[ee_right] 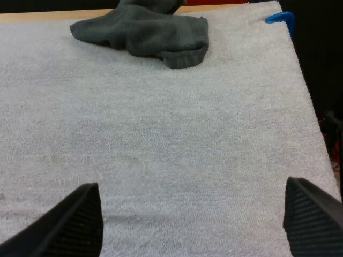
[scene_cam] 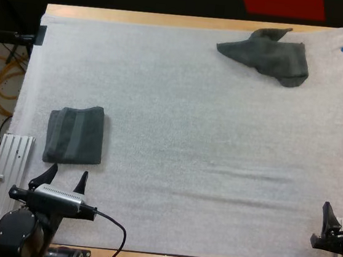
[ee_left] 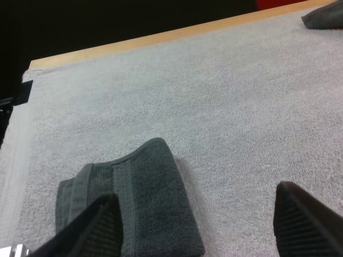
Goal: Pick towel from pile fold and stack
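**— Where are the towels sitting?**
— The folded dark grey-green towel [scene_cam: 75,135] lies flat near the left edge of the white fleecy mat [scene_cam: 189,137], toward its near left corner. The crumpled dark grey-green towel [scene_cam: 268,54] is heaped at the far right corner, with one peak of cloth reaching the mat's far edge. The two are well apart.

**— How much room is there between them?**
— The whole middle of the mat is open, from the near edge to the far edge. A strip of the wooden worktop [scene_cam: 171,20] shows beyond the mat's far edge, and another along the near edge. A ridged silver metal rail [scene_cam: 11,172] runs along the mat's left edge at the near corner, close to the folded towel.

**— And the arms?**
— Both are raised at the near edge. The left gripper [scene_cam: 67,171] is at the near left corner, pointing toward the far edge. Its two black fingers [ee_left: 102,225] are spread wide, released, with nothing between them. The tips stop just short of the folded towel's near edge, one finger in line with the towel and the other over plain mat to its right. The right gripper [ee_right: 191,184] sits at the near right corner, likewise spread and holding nothing. It faces up the right side of the mat toward the crumpled towel, far off.
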You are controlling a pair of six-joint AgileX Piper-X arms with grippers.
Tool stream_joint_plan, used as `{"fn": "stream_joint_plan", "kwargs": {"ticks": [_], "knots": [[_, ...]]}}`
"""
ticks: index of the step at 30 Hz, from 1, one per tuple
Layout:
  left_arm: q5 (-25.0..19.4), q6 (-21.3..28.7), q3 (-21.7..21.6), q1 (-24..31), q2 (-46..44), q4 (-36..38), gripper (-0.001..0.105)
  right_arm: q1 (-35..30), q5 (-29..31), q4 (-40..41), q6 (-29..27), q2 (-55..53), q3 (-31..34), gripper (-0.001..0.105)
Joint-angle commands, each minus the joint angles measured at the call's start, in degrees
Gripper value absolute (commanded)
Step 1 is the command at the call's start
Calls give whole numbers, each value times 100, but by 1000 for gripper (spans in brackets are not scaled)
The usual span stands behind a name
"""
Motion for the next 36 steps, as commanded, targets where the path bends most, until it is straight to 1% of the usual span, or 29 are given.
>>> {"fn": "stream_joint_plan", "kwargs": {"ticks": [1, 6, 10, 12, 14, 15, 17, 18, 20, 21, 23, 24, 26, 28, 29, 31, 36], "knots": [[35, -49, -32, -21, -788, -68, 58, -4, 0, -71, -13, -211, -1, 69], [35, -49, -52, -21, -788, -27, 58, -4, 0, -71, 11, -211, -1, 69], [35, -49, -224, -21, -745, -40, 58, -4, 41, -84, 39, -186, -49, 69], [35, -29, -400, -21, -623, -40, 58, -4, 138, -84, 80, -124, -137, 69], [65, -29, -714, -21, -345, -40, 58, -4, 145, -84, 79, 45, -353, 69], [116, -7, -779, -21, -247, -40, 58, -4, 145, -84, 79, 130, -423, 69], [382, 76, -1133, -21, 138, -40, 58, -4, 145, -84, 79, 402, -676, 69], [444, 80, -1199, -21, 228, -40, 58, -4, 145, -84, 79, 492, -775, 69], [765, 80, -1530, -21, 711, -40, 58, -4, 117, -84, 79, 822, -1037, 69], [860, 80, -1614, -21, 840, -40, 58, -4, 92, -84, 78, 923, -1091, 69], [1241, 80, -1922, -21, 1300, -40, 58, -4, -127, -84, 68, 1298, -1380, 69], [1356, 80, -1978, -21, 1415, -40, 58, -4, -229, -84, 68, 1399, -1456, 69], [1758, 60, -2248, -51, 1774, -40, 58, -4, -677, -84, 68, 1742, -1706, 69], [1953, 49, -2407, -195, 2004, -40, 58, -4, -1018, -110, 68, 2014, -1890, 69], [2010, 50, -2502, -331, 2147, -40, 58, -4, -1247, -148, 68, 2210, -1998, 69], [2009, 50, -2629, -559, 2346, -40, 58, -4, -1451, -244, 67, 2552, -2149, 69], [2009, 50, -2834, -1129, 2767, -40, 58, -4, -1721, -906, -79, 3510, -2526, 69]]}}
